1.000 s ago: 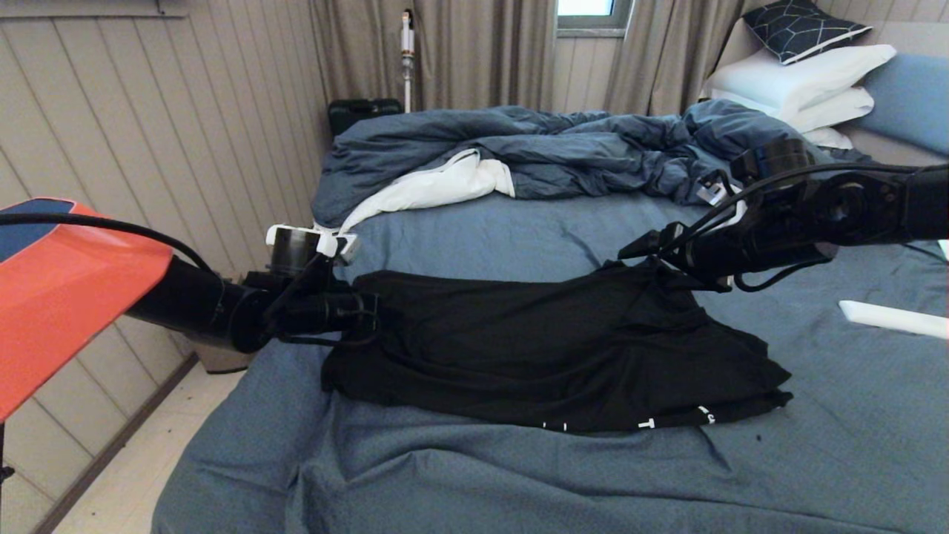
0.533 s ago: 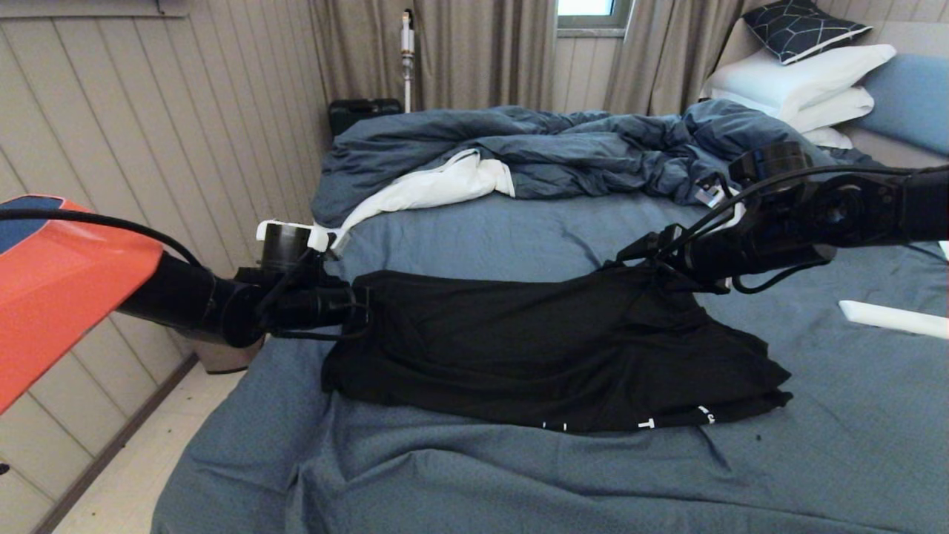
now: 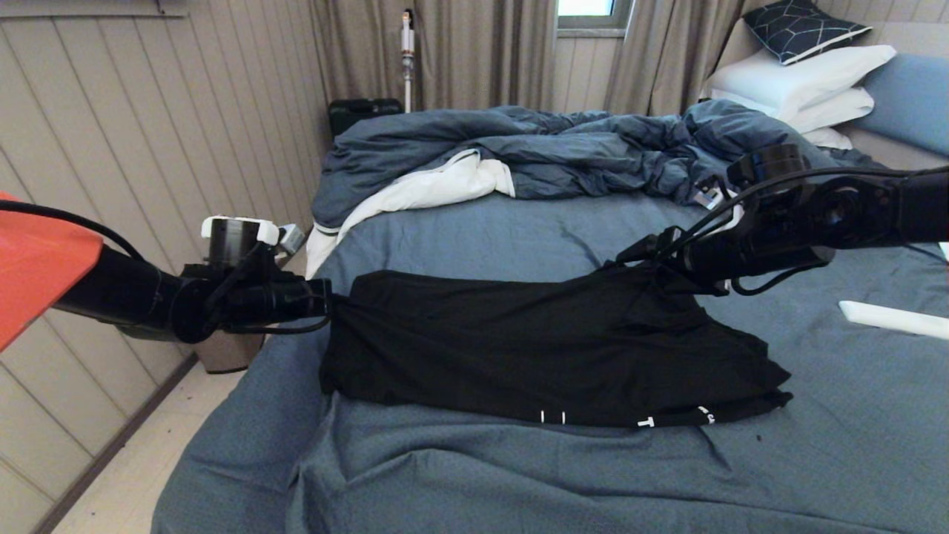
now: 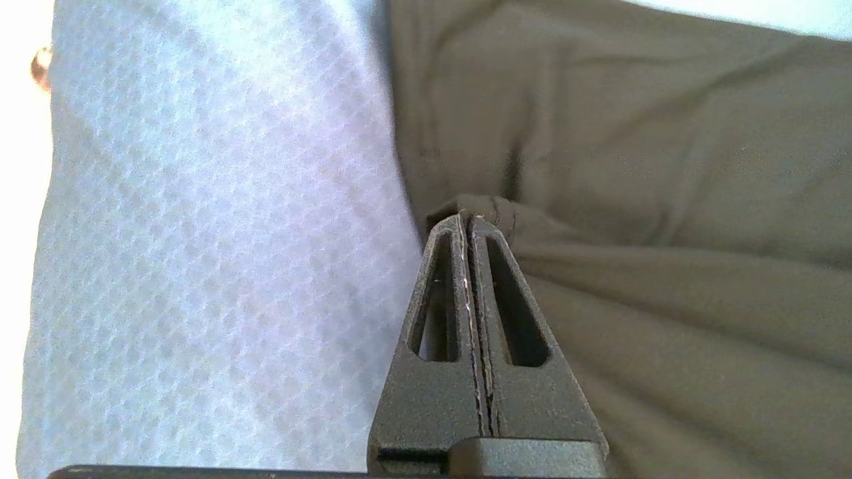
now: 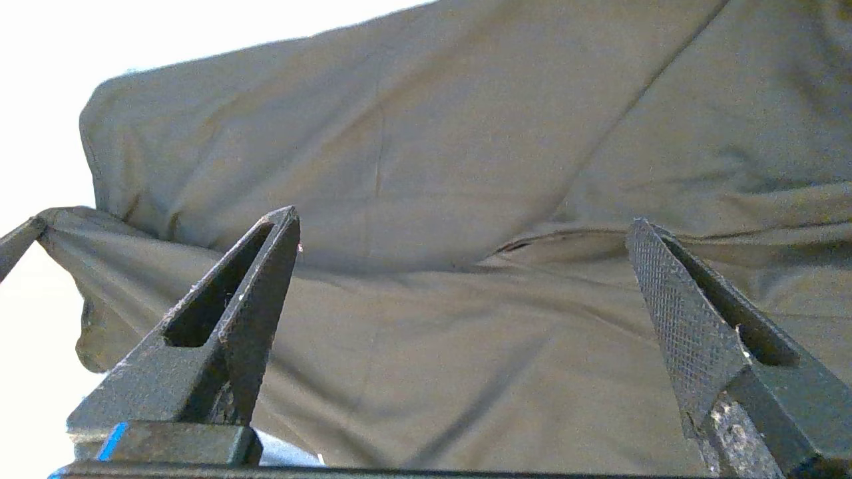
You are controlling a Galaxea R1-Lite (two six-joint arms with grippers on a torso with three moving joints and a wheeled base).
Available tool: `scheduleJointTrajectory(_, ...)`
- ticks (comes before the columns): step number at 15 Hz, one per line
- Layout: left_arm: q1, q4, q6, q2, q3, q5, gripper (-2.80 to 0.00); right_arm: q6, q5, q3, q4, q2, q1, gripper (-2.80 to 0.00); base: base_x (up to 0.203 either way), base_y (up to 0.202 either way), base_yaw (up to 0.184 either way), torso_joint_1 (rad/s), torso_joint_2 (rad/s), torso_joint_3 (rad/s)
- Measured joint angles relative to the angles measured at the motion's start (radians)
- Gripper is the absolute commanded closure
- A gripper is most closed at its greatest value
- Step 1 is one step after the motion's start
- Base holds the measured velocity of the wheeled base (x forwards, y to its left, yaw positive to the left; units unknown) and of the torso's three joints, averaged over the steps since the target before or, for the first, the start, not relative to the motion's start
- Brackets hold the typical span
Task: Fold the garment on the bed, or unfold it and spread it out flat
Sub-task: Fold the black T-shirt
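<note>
A: Where is the garment [image 3: 549, 348]?
B: Mid-bed [image 3: 482, 475], folded. Left pincer [image 3: 330, 299] clamps its left edge; right pincer [image 5: 459, 313] hovers above with its 2 jaws apart.
A: Risk?
B: A 1-sided pull may drag the fold askew.

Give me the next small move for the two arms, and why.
Probably close the right gripper on the cloth under it. The left gripper is shut on the T-shirt corner at the bed edge, while the right fingers stand open over the other end, holding nothing.
</note>
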Motion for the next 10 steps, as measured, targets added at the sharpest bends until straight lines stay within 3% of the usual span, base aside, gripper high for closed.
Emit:
scheduleJointTrajectory(6, -0.002, 0.005, -0.003, -0.012, 0.017, 0.000, 0.00, 0.000, -0.001, -0.007, 0.000, 0.008, 0.000, -2.80, 0.000, 0.000, 0.000, 0.000, 0.00, 0.000)
scheduleJointTrajectory(7, -0.005, 0.008, -0.003, -0.016, 0.019, 0.000, -2.80, 0.000, -0.002, -0.007, 0.000, 0.009, 0.000, -2.80, 0.000, 0.000, 0.000, 0.000, 0.00, 0.000)
scheduleJointTrajectory(10, -0.008, 0.029, -0.005, -0.034, 0.023, 0.002, -2.80, 0.000, -0.002, -0.008, 0.000, 0.009, -0.001, -2.80, 0.000, 0.000, 0.000, 0.000, 0.00, 0.000)
